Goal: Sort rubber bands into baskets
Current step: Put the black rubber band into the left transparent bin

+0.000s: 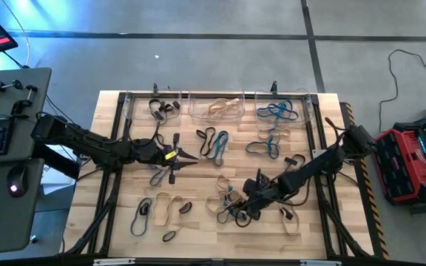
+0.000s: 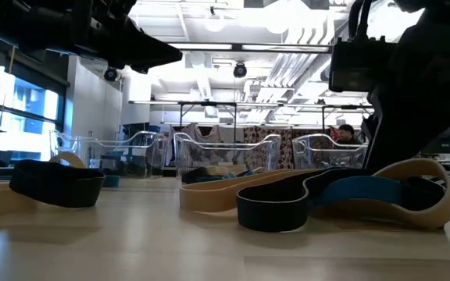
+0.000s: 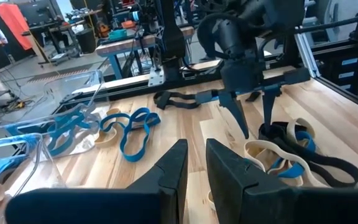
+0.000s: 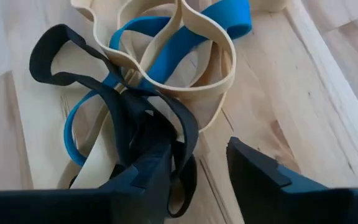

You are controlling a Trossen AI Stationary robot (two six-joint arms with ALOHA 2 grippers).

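Rubber bands [image 1: 231, 203]: tangled pile, lower centre of the bench [image 1: 198, 229]; others loose around it.
Handling: likely light, floppy, snag-prone; best pinched on one free strand.
Right tool [image 4: 197, 165]: over the tangle, fingers parted, black band [image 4: 135, 118] between them.
Left tool [image 3: 194, 168]: nearly clenched, empty.
Baskets [image 1: 217, 107]: top edge.

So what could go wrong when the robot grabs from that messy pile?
The right gripper is open over a tangle where a black band, a blue band and a tan band lie looped together. It could lift several colors at once and drop them into one basket. One finger might also slip under the wrong loop and drag the pile.
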